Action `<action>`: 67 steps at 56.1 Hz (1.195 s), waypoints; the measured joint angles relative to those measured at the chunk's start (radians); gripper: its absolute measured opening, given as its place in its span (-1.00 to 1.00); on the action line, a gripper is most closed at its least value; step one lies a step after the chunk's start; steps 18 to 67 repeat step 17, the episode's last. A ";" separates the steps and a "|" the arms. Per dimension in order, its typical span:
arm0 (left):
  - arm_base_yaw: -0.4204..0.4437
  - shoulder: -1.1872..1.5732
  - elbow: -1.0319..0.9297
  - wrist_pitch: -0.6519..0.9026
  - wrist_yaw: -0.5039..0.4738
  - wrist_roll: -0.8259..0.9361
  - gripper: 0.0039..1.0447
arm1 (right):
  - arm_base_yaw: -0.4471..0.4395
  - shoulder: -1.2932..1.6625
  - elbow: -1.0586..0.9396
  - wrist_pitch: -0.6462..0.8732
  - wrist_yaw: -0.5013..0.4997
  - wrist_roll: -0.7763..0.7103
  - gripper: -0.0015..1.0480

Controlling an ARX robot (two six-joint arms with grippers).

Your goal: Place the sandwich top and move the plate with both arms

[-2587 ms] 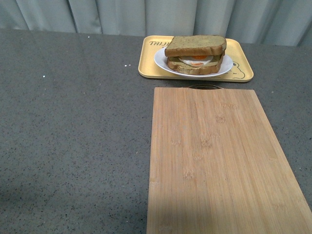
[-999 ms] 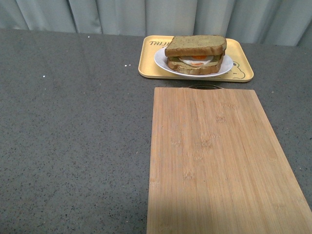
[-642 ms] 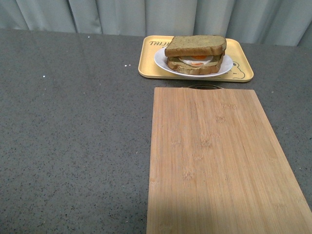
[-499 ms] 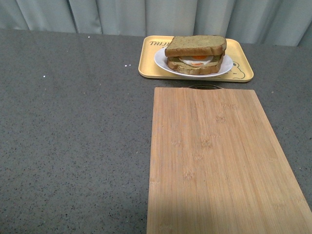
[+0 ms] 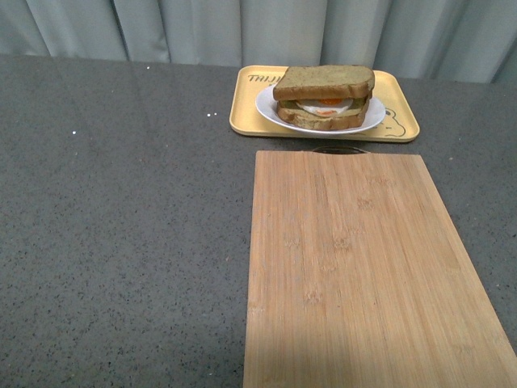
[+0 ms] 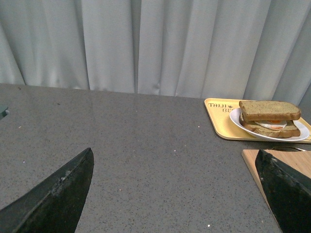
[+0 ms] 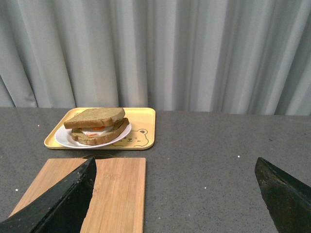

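The sandwich top (image 5: 323, 80), a brown speckled slice, lies on the stacked sandwich with a fried egg inside, on the white plate (image 5: 271, 107). The plate sits on a yellow bear tray (image 5: 246, 105) at the far side of the table. It also shows in the left wrist view (image 6: 268, 109) and the right wrist view (image 7: 95, 117). Neither arm shows in the front view. My left gripper (image 6: 177, 182) is open and empty, well short of the tray. My right gripper (image 7: 175, 187) is open and empty too, over the table near the board's edge.
A bamboo cutting board (image 5: 359, 267) lies in front of the tray, reaching the near edge. The grey speckled tabletop (image 5: 121, 226) stretches to the left. Grey curtains (image 5: 202, 28) hang behind the table.
The tray, plate and sandwich have not moved on the table. The front view has tilted slightly, so the scene sits a little lower in the frame.
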 joint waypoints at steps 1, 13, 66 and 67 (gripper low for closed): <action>0.000 0.000 0.000 0.000 0.000 0.000 0.88 | 0.000 0.000 0.000 0.000 0.000 0.000 0.82; 0.000 0.000 0.000 0.000 0.000 0.000 0.88 | 0.000 0.000 0.000 0.000 0.000 0.000 0.82; 0.000 0.000 0.000 0.000 0.000 0.000 0.88 | 0.000 0.000 0.000 0.000 0.000 0.000 0.82; 0.000 0.000 0.000 0.000 0.000 0.000 0.88 | 0.000 0.000 0.000 0.000 0.000 0.000 0.82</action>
